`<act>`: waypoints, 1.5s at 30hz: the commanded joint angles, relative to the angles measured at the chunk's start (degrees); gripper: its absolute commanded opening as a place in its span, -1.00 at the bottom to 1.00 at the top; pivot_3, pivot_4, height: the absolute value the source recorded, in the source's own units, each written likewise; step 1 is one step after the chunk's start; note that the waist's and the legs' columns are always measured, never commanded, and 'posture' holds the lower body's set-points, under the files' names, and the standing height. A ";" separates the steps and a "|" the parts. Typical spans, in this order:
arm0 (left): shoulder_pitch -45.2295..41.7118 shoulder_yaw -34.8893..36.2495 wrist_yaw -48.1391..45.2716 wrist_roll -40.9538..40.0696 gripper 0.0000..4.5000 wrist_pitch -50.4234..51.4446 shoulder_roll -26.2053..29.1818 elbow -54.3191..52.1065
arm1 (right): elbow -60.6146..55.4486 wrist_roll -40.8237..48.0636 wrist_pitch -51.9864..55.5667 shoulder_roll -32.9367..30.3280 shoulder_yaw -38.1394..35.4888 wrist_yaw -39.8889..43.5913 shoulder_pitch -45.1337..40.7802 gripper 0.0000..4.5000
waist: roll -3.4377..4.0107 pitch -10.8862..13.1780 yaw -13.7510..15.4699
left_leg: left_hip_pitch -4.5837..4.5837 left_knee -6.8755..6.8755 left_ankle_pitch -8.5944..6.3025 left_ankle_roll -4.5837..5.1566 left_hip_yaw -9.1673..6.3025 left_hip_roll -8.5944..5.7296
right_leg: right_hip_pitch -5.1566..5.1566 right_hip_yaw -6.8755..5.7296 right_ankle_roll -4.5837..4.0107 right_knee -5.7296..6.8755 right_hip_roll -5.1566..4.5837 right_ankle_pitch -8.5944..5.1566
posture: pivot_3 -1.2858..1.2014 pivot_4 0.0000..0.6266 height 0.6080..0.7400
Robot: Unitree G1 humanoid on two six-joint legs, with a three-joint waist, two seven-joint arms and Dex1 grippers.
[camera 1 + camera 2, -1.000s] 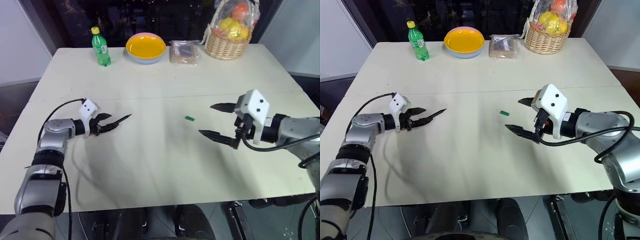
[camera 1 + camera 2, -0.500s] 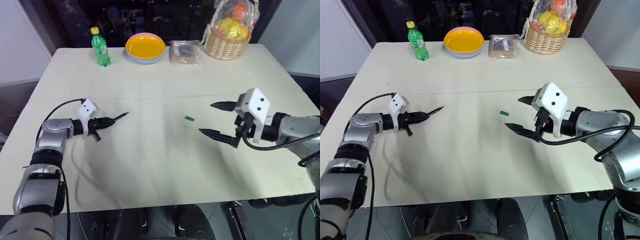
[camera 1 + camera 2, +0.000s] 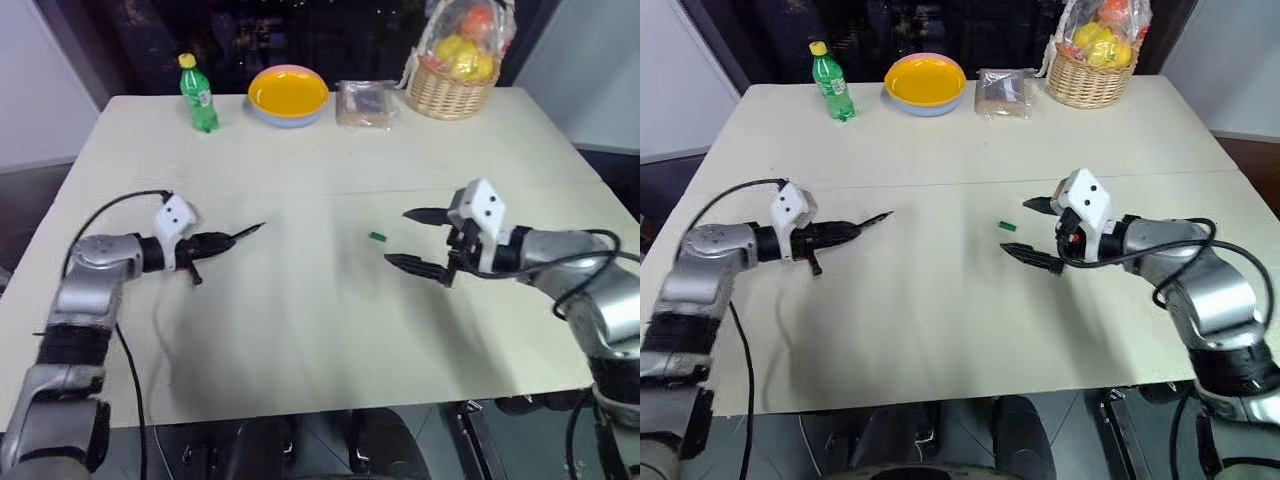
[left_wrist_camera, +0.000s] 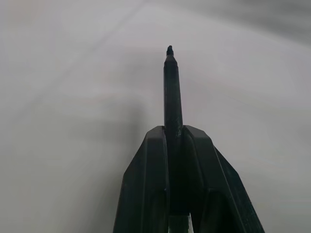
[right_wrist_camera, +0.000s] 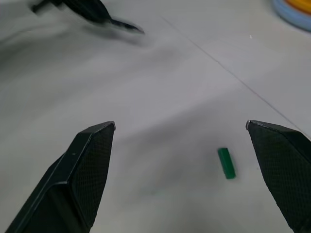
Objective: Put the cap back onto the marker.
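Table [image 3: 320,330]: matt cream, smooth. Cap [image 5: 226,163]: smooth green plastic. Marker [image 4: 172,97]: dark, slightly glossy plastic. End effector fingers [image 5: 87,165]: black, finely textured, matt. Basket [image 3: 455,95]: woven wicker. Bowl [image 3: 288,92]: glossy yellow. Bottle [image 3: 200,95]: green plastic.

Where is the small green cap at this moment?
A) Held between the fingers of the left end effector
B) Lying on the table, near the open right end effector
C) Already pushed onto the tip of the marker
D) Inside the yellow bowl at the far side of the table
B: the cap lies loose on the table, just ahead of the open right end effector, while the left end effector holds the marker.
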 commanded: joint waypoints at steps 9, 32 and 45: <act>9.83 9.00 9.17 -9.91 -0.96 16.69 2.80 -29.06 | 31.44 -8.77 -15.46 9.11 5.15 8.60 -13.01 1.00 | 0.00 0.00 -0.18 | 0.00 0.00 0.11 -0.20 0.00 0.01 | 0.01 0.01 0.00 0.00 0.02 0.00 | 0.03 -0.52 1.00; 14.38 11.94 17.25 -16.26 -0.99 23.86 4.76 -39.47 | 65.96 -20.14 -34.40 18.26 5.53 10.77 -24.93 0.89 | 0.02 0.01 -1.23 | 0.07 -0.07 0.29 -0.50 -0.04 0.01 | 0.04 0.03 0.00 0.03 0.06 0.00 | 0.03 -0.52 1.00; 14.80 10.35 16.69 -16.59 -1.00 22.60 5.11 -38.11 | 64.85 -21.56 -34.89 18.28 4.69 11.67 -23.73 -0.98 | 0.02 0.00 -1.28 | 0.09 -0.09 0.29 -0.51 -0.04 0.01 | 0.06 0.03 0.00 0.03 0.06 0.00 | 0.03 -0.52 1.00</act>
